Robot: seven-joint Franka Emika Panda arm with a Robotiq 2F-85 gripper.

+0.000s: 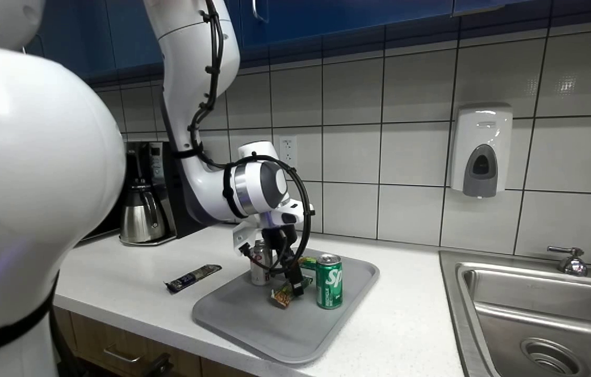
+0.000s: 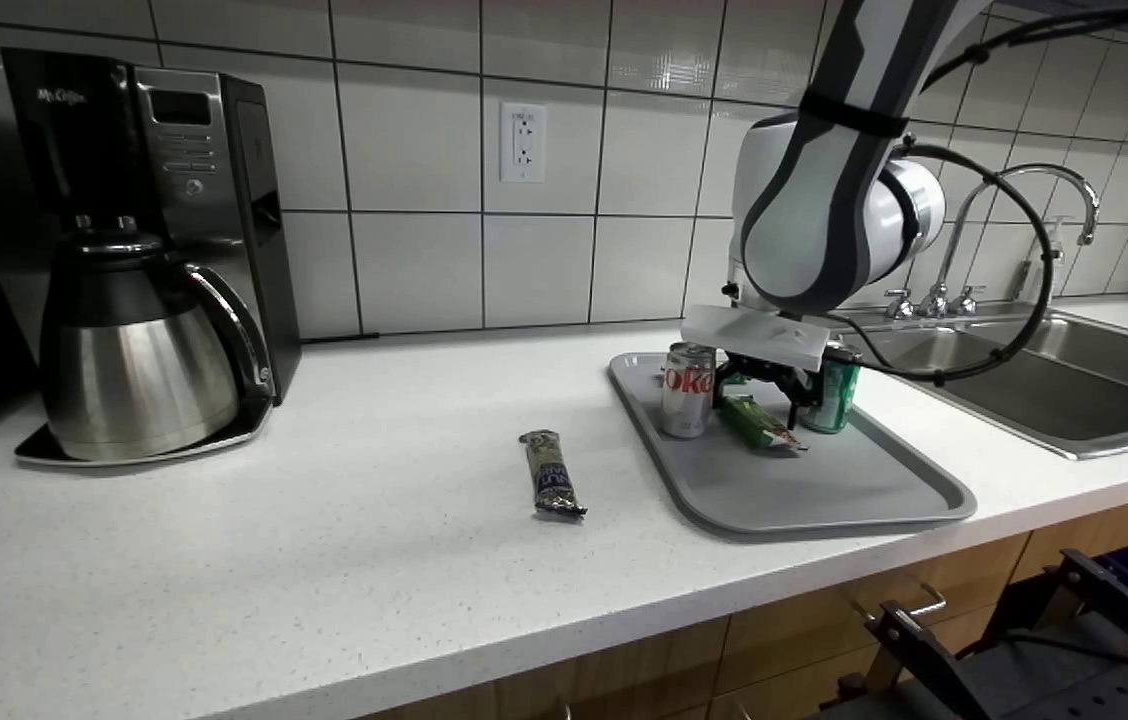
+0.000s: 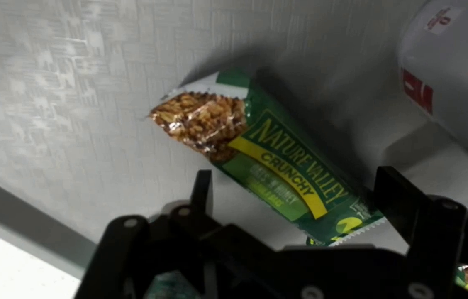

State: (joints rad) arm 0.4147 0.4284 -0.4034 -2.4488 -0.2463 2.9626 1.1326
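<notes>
My gripper is open, pointing down just above a grey tray; the tray also shows in an exterior view. A green granola bar lies slantwise between and beyond the fingers, its near end close to the right finger; I cannot tell if they touch. The bar shows in both exterior views. A silver Coke can stands upright beside one finger, and a green Sprite can stands on the gripper's other side. A second green bar lies behind, partly hidden.
A dark-wrapped nut bar lies on the white counter beside the tray. A coffee maker with steel carafe stands against the wall. A steel sink and a wall soap dispenser are on the tray's other side. Blue cabinets hang above.
</notes>
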